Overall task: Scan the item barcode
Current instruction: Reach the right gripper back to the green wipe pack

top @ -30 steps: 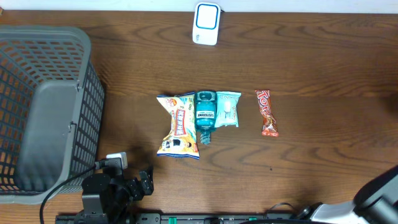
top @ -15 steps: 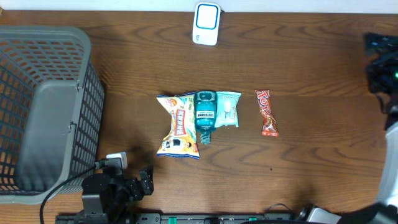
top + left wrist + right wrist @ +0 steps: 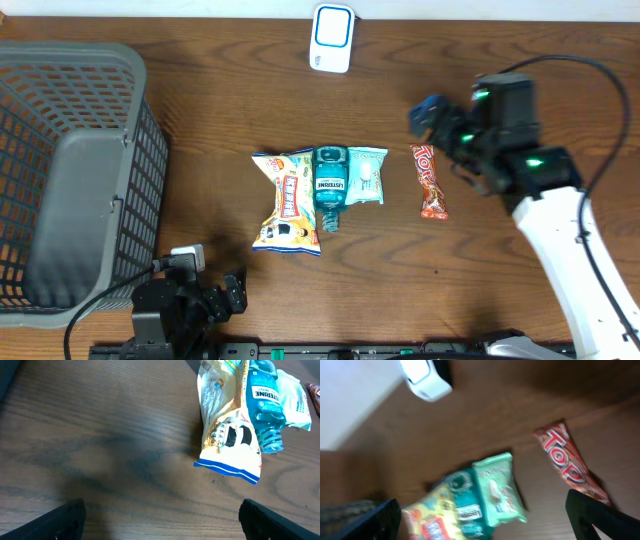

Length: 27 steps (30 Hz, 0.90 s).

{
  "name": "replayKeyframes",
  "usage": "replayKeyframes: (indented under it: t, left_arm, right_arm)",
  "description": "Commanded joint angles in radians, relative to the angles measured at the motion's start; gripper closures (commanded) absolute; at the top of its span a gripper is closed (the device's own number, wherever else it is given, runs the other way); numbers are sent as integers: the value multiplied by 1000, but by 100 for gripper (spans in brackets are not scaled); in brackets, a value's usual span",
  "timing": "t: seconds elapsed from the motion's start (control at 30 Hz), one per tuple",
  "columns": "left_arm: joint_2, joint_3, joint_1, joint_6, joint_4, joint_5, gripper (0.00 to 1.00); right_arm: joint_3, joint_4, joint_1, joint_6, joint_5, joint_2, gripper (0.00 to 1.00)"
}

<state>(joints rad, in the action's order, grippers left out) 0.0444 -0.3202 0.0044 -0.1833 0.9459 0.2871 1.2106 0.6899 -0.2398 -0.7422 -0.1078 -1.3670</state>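
right gripper (image 3: 440, 132): jaws flung wide, nothing between them. It hovers over the right half of the worktop (image 3: 220, 110), just beside the far end of the candy bar (image 3: 430, 181).
left gripper (image 3: 232, 292): also spread open and empty, parked low at the near edge toward the left corner. It is well apart from everything but the basket (image 3: 100, 50).
candy bar: a red wrapper lying flat and alone, right of the middle, its length running from far edge to near edge. It sits near the other goods but clear of them.
pile in the middle: the snack bag (image 3: 287, 201), the mouthwash bottle (image 3: 330, 183) and the green packet (image 3: 366, 175) are bunched together. The bottle lies on its side across the seam between bag and packet.
scanner (image 3: 332, 37): a white unit with a blue-framed face, at the middle of the far edge. Nothing is in front of it.
step in hand: looks like the reach. No item is lifted and nothing is presented to the scanner, so the task is barely under way. The green packet seems the likely pick, being lined up with the open jaws.
next move calls for: setting the jaws across the packet's narrow width, dropping to the wrapper and closing gently, since the thin foil may slip or crumple.
after that: carrying it to the far edge and facing the barcode to the scanner.
cannot tell: no barcode shows on the packet's upper side, and the right wrist view is smeared. A turn in hand may be needed.
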Motion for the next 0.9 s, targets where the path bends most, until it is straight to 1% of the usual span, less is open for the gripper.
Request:
replayKeyframes:
  t: [0.0,0.17,0.33,0.37,0.47,0.67,0.87]
  left_arm:
    - [1,-3,-4,6,11,8,2]
    - [1,-3,-4,6,11,8,2]
    - [1,-3,-4,6,11,8,2]
    - [1,-3,-4,6,11,8,2]
    - [1,-3,-4,6,11,8,2]
    - [1,-3,-4,6,11,8,2]
    - [1,-3,-4,6,11,8,2]
  right_arm:
    - [3,18,-130,107,268,-66,1]
    - [3,21,-223,233,262,-184,1]
    - [3,9,-272,318,171,-318,1]
    - [3,5,-285,321,169,-356,1]
    - [3,-12,-291,321,169,-395,2]
    - [3,-58,-291,321,168,-433,16]
    - [3,-119,-292,385,172,-491,16]
